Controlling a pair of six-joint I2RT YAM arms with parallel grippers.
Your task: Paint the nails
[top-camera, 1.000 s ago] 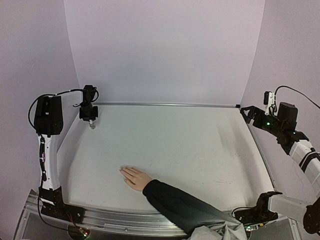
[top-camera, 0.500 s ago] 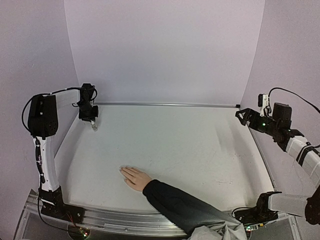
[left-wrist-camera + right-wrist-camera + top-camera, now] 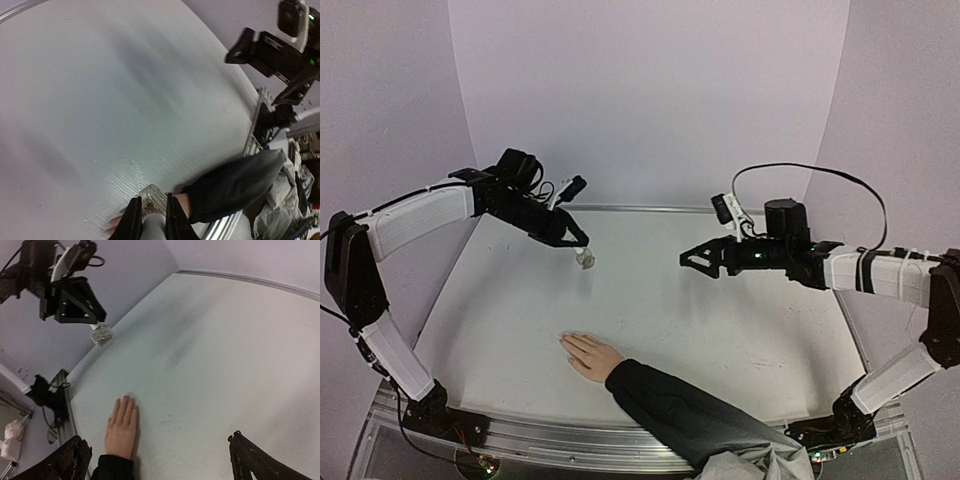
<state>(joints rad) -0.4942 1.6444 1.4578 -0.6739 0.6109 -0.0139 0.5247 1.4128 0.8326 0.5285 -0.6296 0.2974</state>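
Shut on the small glass bottle — nails [image 3: 564,341], left pincer [image 3: 581,246]

Pale grey table [image 3: 720,300], human hand [image 3: 590,356] lying flat (palm down)

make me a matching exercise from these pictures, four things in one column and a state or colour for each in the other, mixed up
Column one
1. left gripper
2. right gripper
3. hand
4. sleeve

Column two
a. dark grey-black
b. open, holding nothing
c. lying flat on the table, fingers pointing away from the arm bases
d. shut on the small glass bottle

Right pairs: 1-d, 2-b, 3-c, 4-a
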